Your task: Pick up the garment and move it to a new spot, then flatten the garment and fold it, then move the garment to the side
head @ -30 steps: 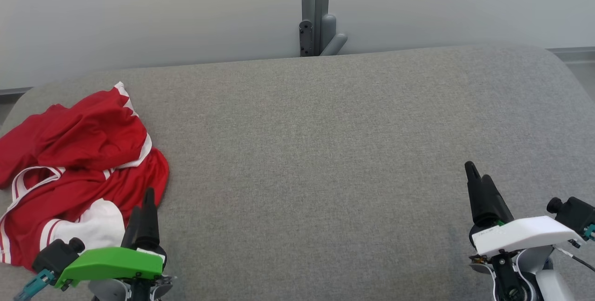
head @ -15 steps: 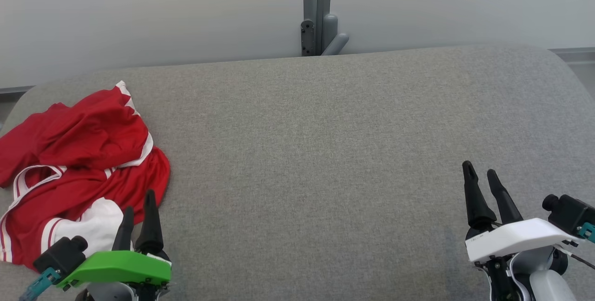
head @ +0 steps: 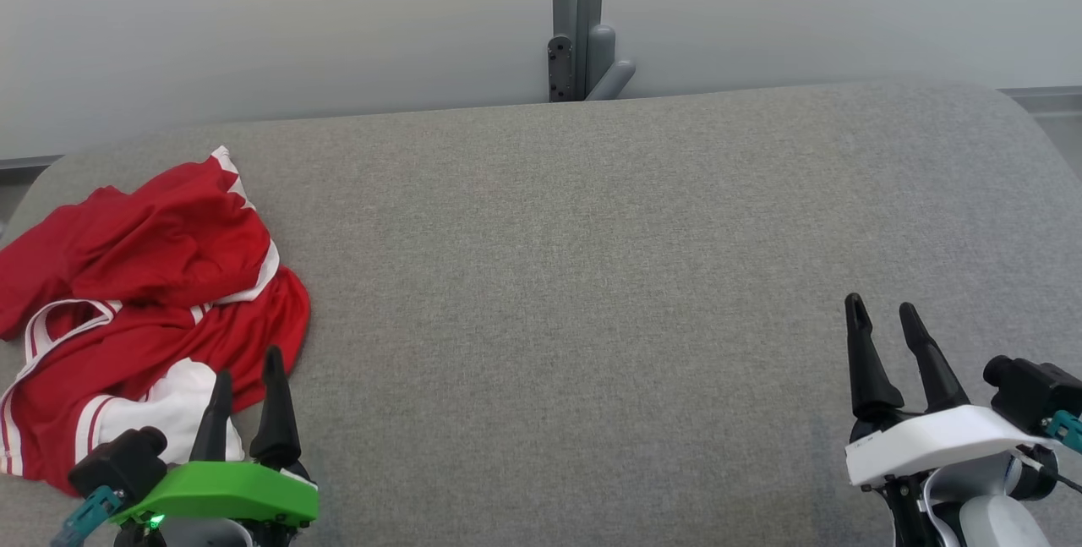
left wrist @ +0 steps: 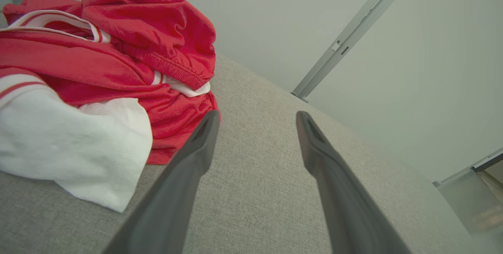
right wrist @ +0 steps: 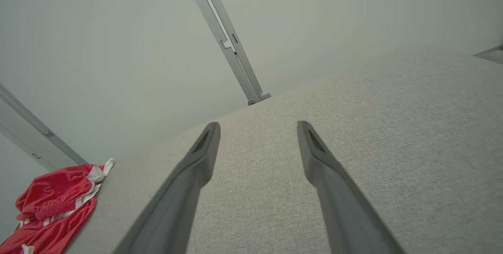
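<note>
The left claw (head: 247, 367), parted and empty, sits beside a crumpled red-and-white garment (head: 152, 276) on the grey bench (head: 549, 276), the right claw (head: 881, 304) likewise.

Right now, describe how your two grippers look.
The left gripper has two long, dark, tapered fingers on a green shell, with a black camera block and teal plug. The right gripper has the same fingers on a white shell, with a black block, teal plug and a thin black cable.
</note>
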Tool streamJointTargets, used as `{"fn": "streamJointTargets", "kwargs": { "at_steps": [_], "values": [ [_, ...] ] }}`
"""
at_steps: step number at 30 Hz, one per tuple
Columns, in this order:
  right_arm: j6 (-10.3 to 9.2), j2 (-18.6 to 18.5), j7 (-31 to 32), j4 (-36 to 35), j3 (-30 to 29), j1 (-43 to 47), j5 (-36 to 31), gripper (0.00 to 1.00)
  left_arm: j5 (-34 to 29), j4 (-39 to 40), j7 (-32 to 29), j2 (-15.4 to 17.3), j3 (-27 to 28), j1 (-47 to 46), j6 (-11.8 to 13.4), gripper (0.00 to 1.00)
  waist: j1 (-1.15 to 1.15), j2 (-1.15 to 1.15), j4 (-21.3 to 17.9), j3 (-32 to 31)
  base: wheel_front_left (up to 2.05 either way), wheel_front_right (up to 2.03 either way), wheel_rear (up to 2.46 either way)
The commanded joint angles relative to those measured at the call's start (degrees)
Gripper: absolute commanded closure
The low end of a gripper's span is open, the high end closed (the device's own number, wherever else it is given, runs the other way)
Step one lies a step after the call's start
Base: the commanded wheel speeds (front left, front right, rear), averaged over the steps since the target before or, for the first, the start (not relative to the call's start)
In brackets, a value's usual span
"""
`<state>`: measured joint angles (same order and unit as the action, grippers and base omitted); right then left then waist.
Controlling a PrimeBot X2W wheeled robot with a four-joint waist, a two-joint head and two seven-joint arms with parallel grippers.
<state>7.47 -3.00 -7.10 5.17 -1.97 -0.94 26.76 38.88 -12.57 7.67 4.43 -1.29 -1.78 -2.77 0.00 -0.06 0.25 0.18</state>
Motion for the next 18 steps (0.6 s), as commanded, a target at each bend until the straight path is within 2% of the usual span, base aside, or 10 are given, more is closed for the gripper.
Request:
{"fn": "streamJointTargets", "kwargs": {
  "at_steps": [1,18],
  "values": [
    [0.02,-0.3,-0.5,-0.9,-0.3,0.1,-1.7,0.0,-1.4,0.6,0.5,0.2,0.1,0.0,-0.3,0.0,0.0,0.03,0.0,0.0,0.0,0.0,0.0],
    [0.02,-0.3,-3.1,-0.4,-1.3,1.3,-12.1,0.0,-12.4,0.2,2.9,-0.3,0.8,1.1,-1.4,0.0,0.0,0.04,-0.1,0.1,0.0,0.0,0.0]
  ]
}}
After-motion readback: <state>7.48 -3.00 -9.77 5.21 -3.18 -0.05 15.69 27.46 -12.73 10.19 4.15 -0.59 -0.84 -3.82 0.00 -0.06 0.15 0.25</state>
